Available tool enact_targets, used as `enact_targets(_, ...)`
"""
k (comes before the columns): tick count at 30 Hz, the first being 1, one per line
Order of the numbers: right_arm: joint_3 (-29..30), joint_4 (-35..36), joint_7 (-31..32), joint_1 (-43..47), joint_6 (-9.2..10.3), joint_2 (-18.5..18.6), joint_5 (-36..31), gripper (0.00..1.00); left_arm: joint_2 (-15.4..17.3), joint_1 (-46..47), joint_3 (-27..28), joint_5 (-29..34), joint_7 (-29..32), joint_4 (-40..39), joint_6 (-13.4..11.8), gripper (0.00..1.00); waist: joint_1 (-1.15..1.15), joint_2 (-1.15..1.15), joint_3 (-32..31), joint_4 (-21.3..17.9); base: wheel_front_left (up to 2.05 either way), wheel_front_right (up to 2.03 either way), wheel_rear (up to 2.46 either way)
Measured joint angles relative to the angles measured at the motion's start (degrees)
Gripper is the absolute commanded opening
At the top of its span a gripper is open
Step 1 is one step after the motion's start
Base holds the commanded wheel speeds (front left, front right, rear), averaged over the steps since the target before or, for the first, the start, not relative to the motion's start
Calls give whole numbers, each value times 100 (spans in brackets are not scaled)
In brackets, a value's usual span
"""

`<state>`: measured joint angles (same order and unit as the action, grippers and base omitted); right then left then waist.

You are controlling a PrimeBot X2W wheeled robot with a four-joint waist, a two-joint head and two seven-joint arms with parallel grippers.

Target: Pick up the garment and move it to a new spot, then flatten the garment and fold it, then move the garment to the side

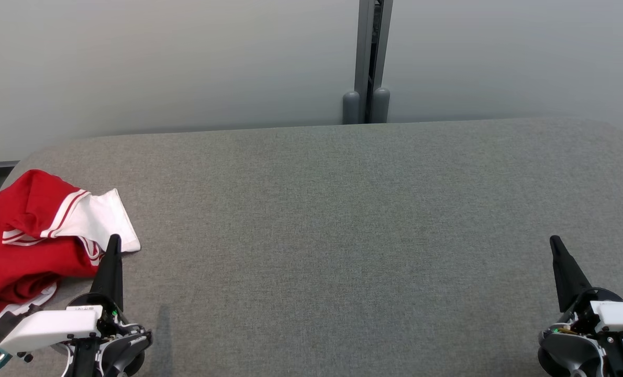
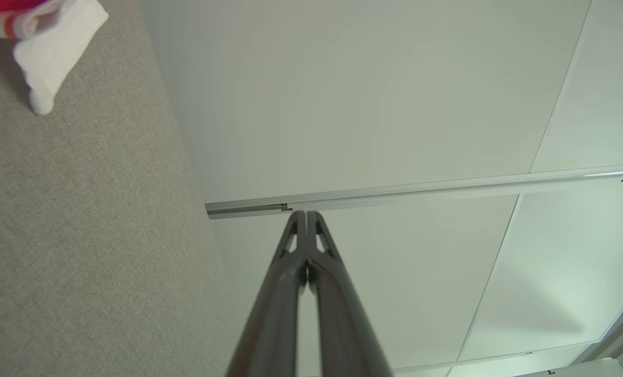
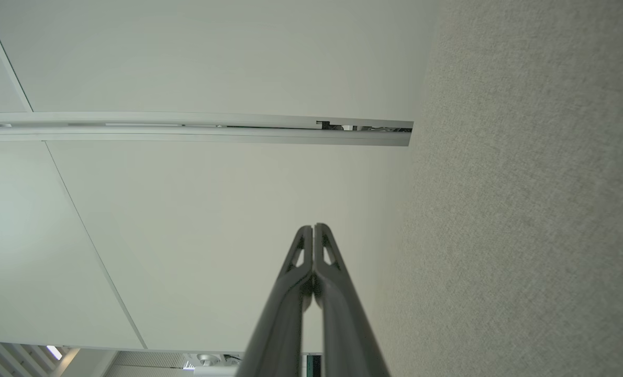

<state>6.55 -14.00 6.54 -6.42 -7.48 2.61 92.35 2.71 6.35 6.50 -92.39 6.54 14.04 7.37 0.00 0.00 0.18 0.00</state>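
Lying crumpled, the red-and-white garment [image 1: 23,235] sits at the left edge of the grey table [image 1: 343,220], with a white sleeve spread toward the middle. Near that sleeve the left hand [image 1: 114,242] is clenched on nothing. Well apart, over the table's right side, the right hand [image 1: 554,242] is likewise clenched and empty, and both point toward the pale wall [image 1: 186,63].
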Motion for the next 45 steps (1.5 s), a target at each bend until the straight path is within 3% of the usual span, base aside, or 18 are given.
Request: enact_targets(45,0,0,0,0,0,0,0,0,0,0,-1,0,0,0,0,0,0,0,0,0,0,0,0)
